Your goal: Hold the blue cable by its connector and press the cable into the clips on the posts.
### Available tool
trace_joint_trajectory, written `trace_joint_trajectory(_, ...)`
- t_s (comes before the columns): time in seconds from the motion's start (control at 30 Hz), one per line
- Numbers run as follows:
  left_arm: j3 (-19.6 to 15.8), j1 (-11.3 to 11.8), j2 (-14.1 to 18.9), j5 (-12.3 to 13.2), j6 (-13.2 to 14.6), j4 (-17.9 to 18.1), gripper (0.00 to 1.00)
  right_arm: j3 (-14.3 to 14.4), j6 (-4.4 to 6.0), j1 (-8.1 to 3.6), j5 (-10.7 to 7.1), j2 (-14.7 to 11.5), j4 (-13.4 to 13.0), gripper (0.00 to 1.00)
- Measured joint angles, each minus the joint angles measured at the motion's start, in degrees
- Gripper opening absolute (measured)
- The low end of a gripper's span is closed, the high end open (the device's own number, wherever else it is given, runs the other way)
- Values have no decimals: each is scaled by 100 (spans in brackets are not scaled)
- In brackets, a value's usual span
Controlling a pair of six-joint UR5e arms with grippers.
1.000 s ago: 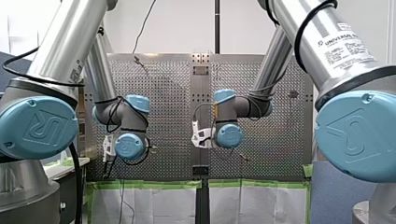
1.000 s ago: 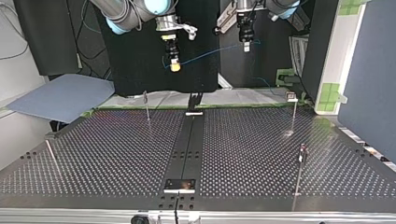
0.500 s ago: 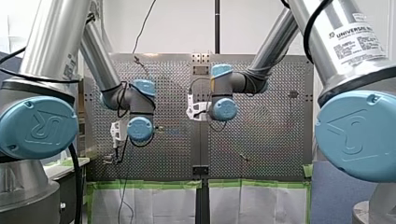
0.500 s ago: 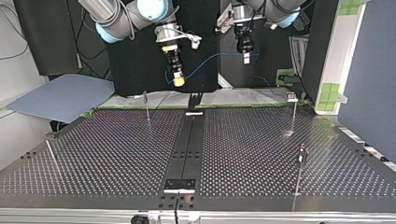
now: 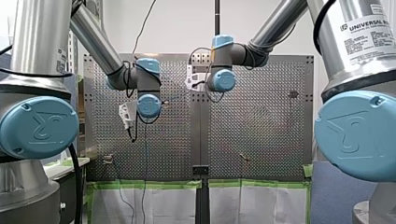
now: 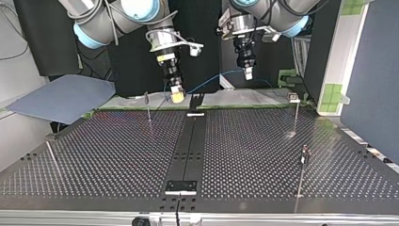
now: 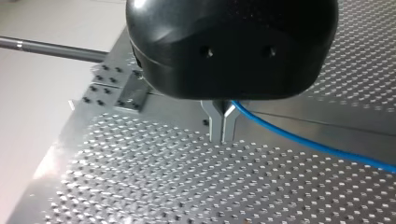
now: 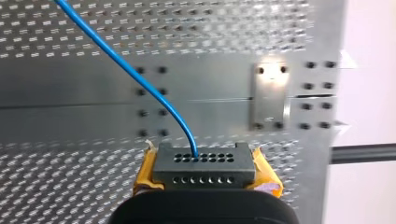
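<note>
Cams opposed; wrists near (shared table point(image 6: 103, 160))

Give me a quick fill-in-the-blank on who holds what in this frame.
My right gripper clamps the grey ____ between yellow pads. The cable plugged into it is ____. My left gripper is ____ on that cable.
Missing words: connector; blue; shut.

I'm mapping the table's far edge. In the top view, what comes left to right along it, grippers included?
Thin post → my right gripper → black bracket → my left gripper → clip-topped post.
</note>
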Motion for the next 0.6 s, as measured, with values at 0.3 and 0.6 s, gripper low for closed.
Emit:
trace_joint_trajectory(0.3,230,118,451,-18,-37,-451,0,-317,41,23,-101,-359,464,1)
trace_joint_trajectory(0.6,665,256,900,-31,-140,-900,0,-545,81,76,-225,-41,802,1)
